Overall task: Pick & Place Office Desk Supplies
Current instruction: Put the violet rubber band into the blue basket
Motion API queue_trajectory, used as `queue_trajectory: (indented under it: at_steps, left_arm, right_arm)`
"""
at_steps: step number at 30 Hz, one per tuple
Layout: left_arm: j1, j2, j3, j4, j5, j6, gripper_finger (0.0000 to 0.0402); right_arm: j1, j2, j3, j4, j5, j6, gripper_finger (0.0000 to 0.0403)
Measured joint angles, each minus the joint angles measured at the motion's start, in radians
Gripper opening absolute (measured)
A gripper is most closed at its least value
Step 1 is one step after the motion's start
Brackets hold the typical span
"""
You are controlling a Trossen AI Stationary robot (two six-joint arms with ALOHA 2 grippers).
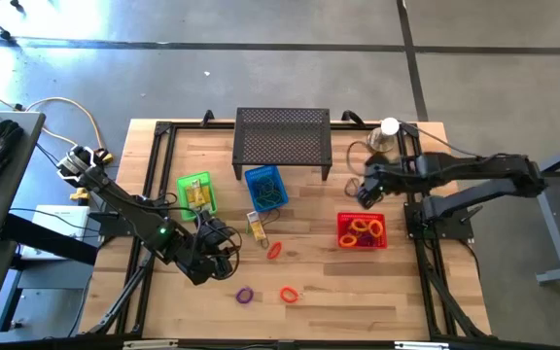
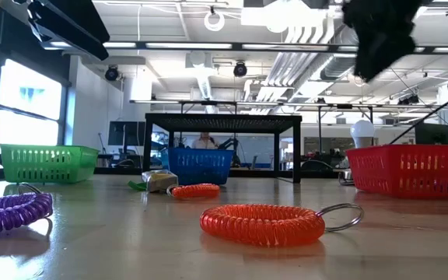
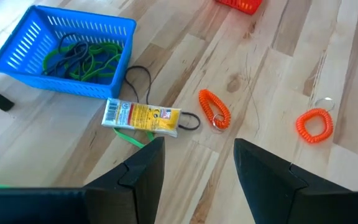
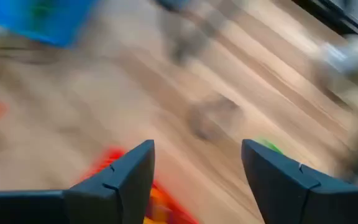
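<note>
Coiled loops lie flat on the wooden table: one orange (image 1: 274, 250) (image 3: 214, 109), another orange (image 1: 289, 294) (image 3: 314, 124) (image 2: 263, 224), and a purple one (image 1: 245, 295) (image 2: 10, 211). A yellow packet (image 1: 258, 226) (image 3: 143, 117) lies near the blue basket (image 1: 265, 188) (image 3: 67, 50), which holds green and dark bands. The red basket (image 1: 362, 231) (image 2: 411, 169) holds orange and yellow loops. My left gripper (image 1: 227, 243) (image 3: 197, 146) hovers open to the left of the packet and coils, nothing between its fingers. My right gripper (image 1: 367, 190) (image 4: 197, 149) is open above the red basket's far edge.
A green basket (image 1: 196, 192) (image 2: 47, 163) stands at the left with packets in it. The black perforated stand (image 1: 283, 136) (image 2: 222, 120) is at the back. A silver cup with a white ball (image 1: 387, 136) sits at the back right. Bare wood lies toward the near edge.
</note>
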Motion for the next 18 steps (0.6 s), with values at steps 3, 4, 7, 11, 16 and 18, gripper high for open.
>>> queue_trajectory:
  at_steps: [3, 4, 7, 11, 16, 18]
  left_arm:
    - [0.000, 0.000, 0.000, 0.000, 0.000, -0.022, 0.0186]
    - [0.000, 0.000, 0.000, 0.000, 0.000, -0.033, 0.0186]
    - [0.000, 0.000, 0.000, 0.000, 0.000, -0.058, 0.0186]
    - [0.000, 0.000, 0.000, 0.000, 0.000, -0.066, 0.0186]
    - [0.000, 0.000, 0.000, 0.000, 0.000, -0.061, 0.0186]
    - [0.000, 0.000, 0.000, 0.000, 0.000, -0.045, 0.0186]
  right_arm:
    - [-0.068, -0.011, -0.003, -0.143, 0.002, 0.057, 0.0222]
    - [-0.091, -0.011, -0.011, -0.159, -0.004, 0.056, 0.0220]
    - [-0.173, -0.005, -0.059, -0.136, -0.042, 0.011, 0.0216]
    - [-0.291, 0.018, -0.134, -0.054, -0.090, -0.049, 0.0216]
    - [-0.417, 0.068, -0.213, -0.007, -0.168, -0.056, 0.0216]
    - [-0.454, 0.092, -0.240, 0.057, -0.212, -0.094, 0.0215]
